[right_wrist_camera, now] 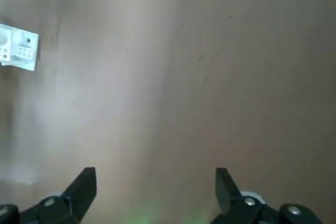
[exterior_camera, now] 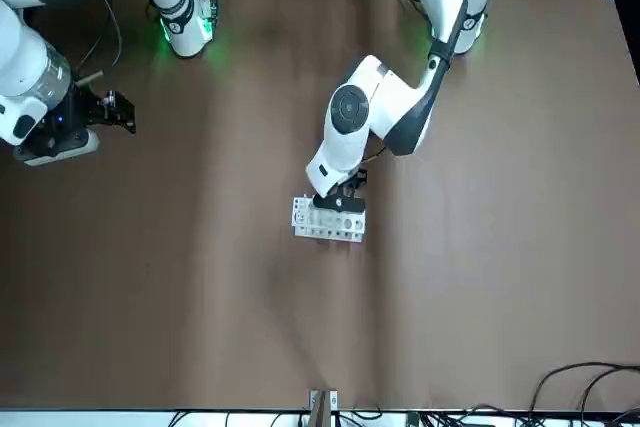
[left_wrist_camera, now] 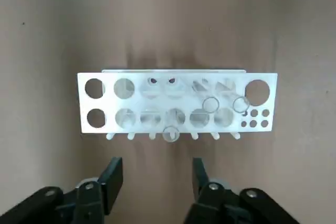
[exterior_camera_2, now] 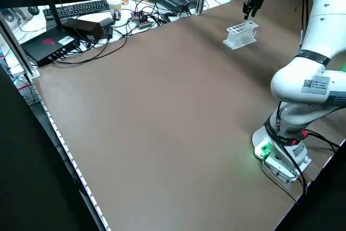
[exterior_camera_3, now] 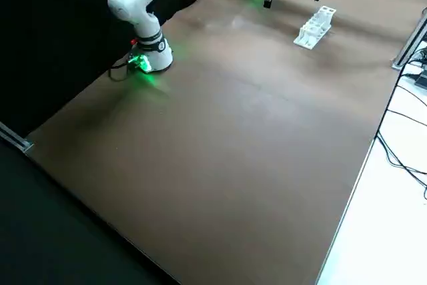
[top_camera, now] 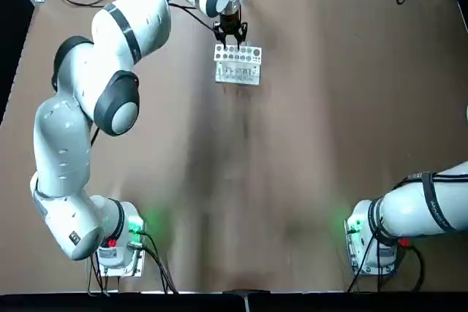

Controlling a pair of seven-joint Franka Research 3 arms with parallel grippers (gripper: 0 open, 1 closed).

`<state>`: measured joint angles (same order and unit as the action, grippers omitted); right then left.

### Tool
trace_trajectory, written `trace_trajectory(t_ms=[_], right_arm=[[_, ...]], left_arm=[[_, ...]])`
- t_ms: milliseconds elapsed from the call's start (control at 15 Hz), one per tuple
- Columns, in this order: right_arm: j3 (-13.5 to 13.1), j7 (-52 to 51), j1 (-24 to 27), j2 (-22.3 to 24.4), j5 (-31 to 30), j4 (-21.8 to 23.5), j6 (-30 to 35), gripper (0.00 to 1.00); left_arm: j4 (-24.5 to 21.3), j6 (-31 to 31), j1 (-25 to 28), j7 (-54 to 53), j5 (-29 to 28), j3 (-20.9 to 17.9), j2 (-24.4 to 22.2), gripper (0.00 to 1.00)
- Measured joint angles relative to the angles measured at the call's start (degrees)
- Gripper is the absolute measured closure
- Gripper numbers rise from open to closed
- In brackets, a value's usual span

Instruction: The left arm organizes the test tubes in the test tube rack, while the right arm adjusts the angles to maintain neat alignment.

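Note:
The white test tube rack stands at the far middle of the brown table, but near the middle in the front view. In the left wrist view the rack holds three clear test tubes, one in the row nearest the fingers and two leaning side by side. My left gripper hovers open just above the rack's far edge, holding nothing. My right gripper is open and empty, far off to the rack's right; only the rack's corner shows in its wrist view.
Both arm bases glow green at the table's near edge. Cables, a keyboard and black boxes lie beyond the table's edge at the robot's left. Bare brown tabletop spreads between the rack and the bases.

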<state>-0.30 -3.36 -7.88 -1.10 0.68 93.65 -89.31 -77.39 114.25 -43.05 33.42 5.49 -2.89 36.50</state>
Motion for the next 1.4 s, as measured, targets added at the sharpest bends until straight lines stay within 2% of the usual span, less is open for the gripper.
trace_trajectory(t_ms=[400, 600, 867, 1400], right_arm=[[0.0, 0.0, 0.0, 0.0, 0.0, 0.0, 0.0, 0.0], [-0.3, 0.3, 1.1, 0.0, 0.0, 0.0, 0.1, 0.0], [-0.7, -0.1, 5.0, 0.0, 0.0, 0.0, 0.3, 0.0], [-0.4, 0.0, 5.4, 0.1, 0.0, 0.0, 0.2, 0.0]], left_arm=[[3.9, 0.1, 0.0, 0.6, 0.1, 0.0, 3.1, 0.41], [4.3, 0.1, 0.0, 0.6, 0.1, 0.0, 4.2, 0.44], [4.8, 0.1, 0.0, 0.6, 0.1, 0.0, 4.6, 0.45], [5.5, 0.1, 0.0, 0.6, 0.1, 0.0, 6.3, 0.49]])
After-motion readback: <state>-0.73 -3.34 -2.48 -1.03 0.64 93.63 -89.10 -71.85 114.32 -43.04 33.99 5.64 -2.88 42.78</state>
